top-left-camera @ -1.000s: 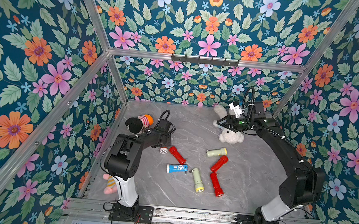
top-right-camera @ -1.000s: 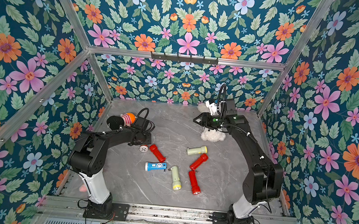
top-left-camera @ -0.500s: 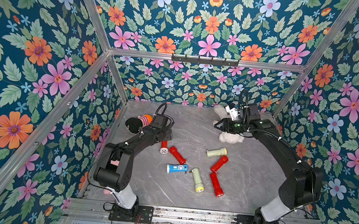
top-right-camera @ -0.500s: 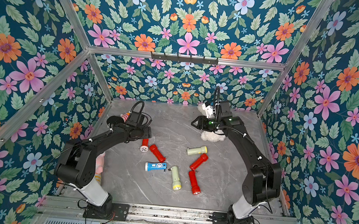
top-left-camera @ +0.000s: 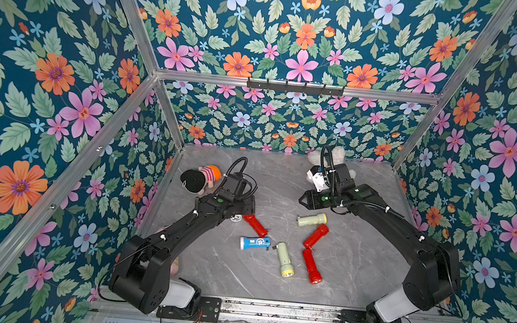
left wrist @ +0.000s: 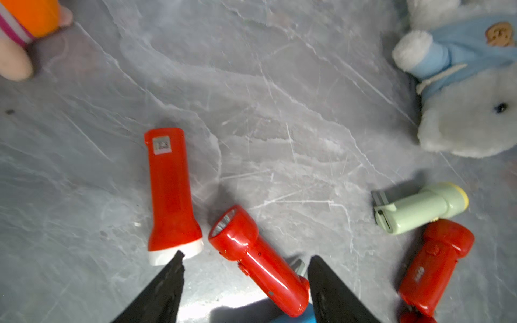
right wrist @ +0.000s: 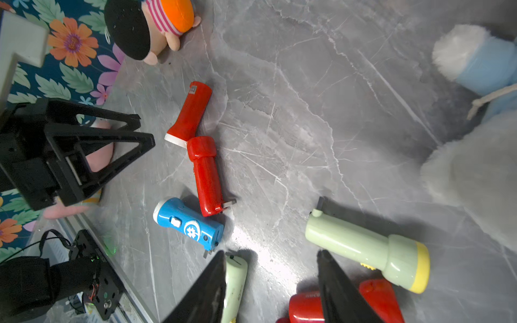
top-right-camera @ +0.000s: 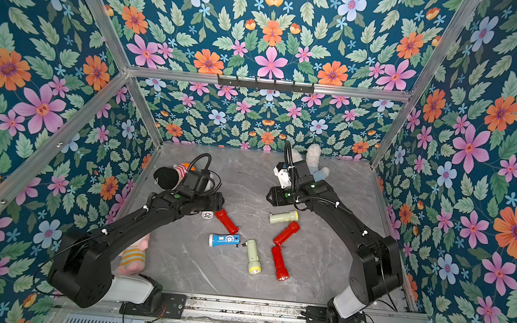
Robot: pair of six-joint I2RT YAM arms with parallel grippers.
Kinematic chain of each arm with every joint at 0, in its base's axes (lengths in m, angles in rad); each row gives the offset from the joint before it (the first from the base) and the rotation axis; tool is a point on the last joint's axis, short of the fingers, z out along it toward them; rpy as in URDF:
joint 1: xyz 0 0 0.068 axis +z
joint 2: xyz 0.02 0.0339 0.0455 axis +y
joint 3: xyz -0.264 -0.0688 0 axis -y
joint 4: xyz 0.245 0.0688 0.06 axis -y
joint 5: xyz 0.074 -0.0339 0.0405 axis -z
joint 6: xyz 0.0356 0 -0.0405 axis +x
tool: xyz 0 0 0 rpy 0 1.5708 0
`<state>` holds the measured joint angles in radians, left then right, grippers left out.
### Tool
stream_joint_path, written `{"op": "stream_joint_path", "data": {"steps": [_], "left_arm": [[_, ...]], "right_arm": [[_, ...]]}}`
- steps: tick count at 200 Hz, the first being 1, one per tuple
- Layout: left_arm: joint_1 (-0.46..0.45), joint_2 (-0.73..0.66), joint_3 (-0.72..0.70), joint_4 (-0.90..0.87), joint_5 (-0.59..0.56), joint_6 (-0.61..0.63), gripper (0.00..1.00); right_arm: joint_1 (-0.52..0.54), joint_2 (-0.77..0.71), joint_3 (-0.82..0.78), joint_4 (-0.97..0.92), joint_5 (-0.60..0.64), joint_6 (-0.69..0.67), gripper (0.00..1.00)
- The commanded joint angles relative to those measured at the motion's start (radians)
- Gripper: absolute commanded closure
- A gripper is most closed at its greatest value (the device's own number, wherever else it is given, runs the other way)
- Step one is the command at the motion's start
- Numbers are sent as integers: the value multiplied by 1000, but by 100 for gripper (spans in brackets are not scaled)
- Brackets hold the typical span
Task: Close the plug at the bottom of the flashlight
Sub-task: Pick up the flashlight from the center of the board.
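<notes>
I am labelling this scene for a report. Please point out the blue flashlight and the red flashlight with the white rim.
blue flashlight (right wrist: 186, 221): right wrist view, on the middle of its body.
red flashlight with the white rim (left wrist: 170, 190): left wrist view, on its red barrel.

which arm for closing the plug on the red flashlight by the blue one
Probably left: the open left gripper brackets the red flashlight; the right gripper hovers by a green flashlight.
</notes>
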<state>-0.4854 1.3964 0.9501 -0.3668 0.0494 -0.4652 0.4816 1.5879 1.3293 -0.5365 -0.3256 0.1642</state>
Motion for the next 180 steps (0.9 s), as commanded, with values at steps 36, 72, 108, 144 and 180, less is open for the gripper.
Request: {"op": "stream_joint_path", "data": {"steps": [36,72,108,144,180], "left_arm": [[-103,92,-14,-48,10,-95,20],[-134,162,-22,-17,27,-137,20],[-134,203,-22,13,32,-155,21],[-134,250,-13,35,42,-163,21],[-134,288,-6,53,36,-170,22]], "right_arm": [[6,-8,-13,41,16,-5,46],[6,-17,-25,43,32,-10,47],[6,-28,-37,52,39,-11,46],[5,-43,-53,72,50,-12,46],[5,-64,-71,94,58,-13,46]]}}
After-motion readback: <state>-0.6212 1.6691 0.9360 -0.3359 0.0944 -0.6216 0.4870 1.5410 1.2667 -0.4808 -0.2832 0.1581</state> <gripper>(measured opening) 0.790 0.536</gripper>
